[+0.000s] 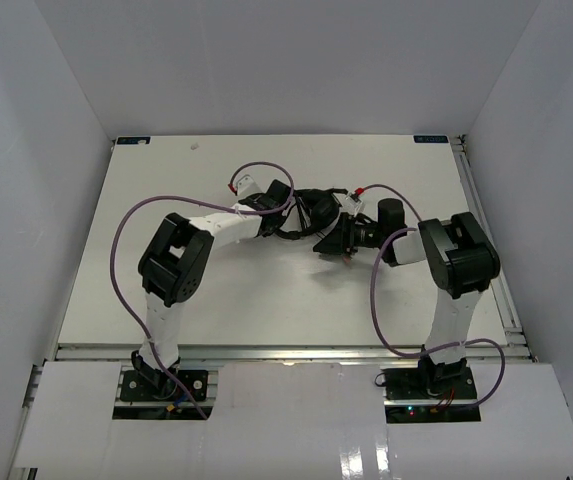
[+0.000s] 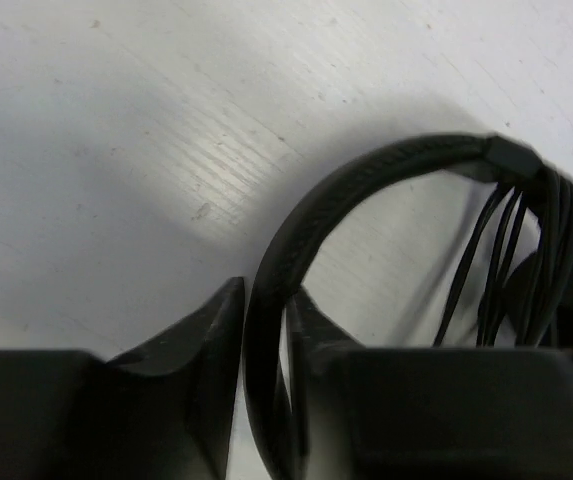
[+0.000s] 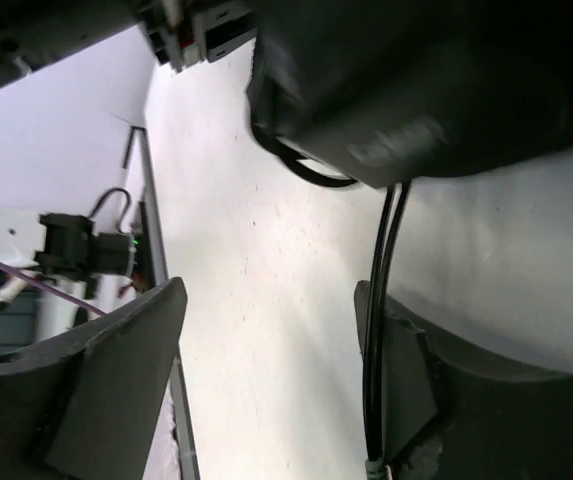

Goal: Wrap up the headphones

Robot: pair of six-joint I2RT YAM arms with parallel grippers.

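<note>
Headphones (image 1: 311, 215): mid table (image 1: 166, 300), 12 o'clock of my arm bases (image 1: 161, 382). Left gripper (image 2: 266, 290) pinching headband (image 2: 366, 170), I judge as anchor; right gripper (image 3: 268, 290) spread wide, cord (image 3: 386, 240) free beside one finger

1. The headphones (image 2: 366, 175): matt black headband with a fine, leather-like grain.
2. Their cord (image 2: 556, 240): thin and smooth, with a slightly glossy black sheath.
3. The counter (image 2: 166, 150): white and matt with a soft sheen, showing brushed streaks, specks and small scratches.
4. The left gripper (image 2: 266, 300) and right gripper (image 3: 266, 300): dull black plastic, faintly rough.
5. The rail (image 1: 286, 352) at the counter's near edge: bare silvery metal.
</note>
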